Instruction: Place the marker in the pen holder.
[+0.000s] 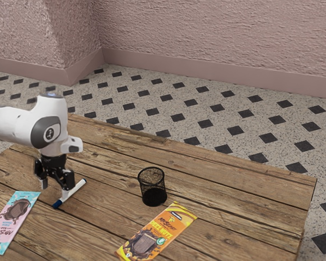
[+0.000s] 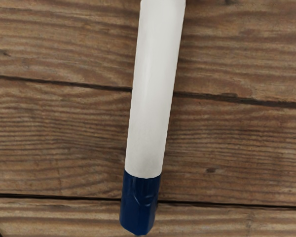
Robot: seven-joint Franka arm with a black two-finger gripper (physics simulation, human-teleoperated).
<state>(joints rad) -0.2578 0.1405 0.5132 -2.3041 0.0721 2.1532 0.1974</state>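
Blue-capped marker lay on worktop, under hand. Hand was spread open, nothing gripped. Pink-and-teal bar lay near marker's capped end. Pen holder stood upright, well apart, toward exterior view's right; orange bar just beside it. Step in hand, as judged: lining up for grasp. Next move called for settling astride barrel and closing; then lift, carry, tilt marker toward vertical above holder's rim, release.
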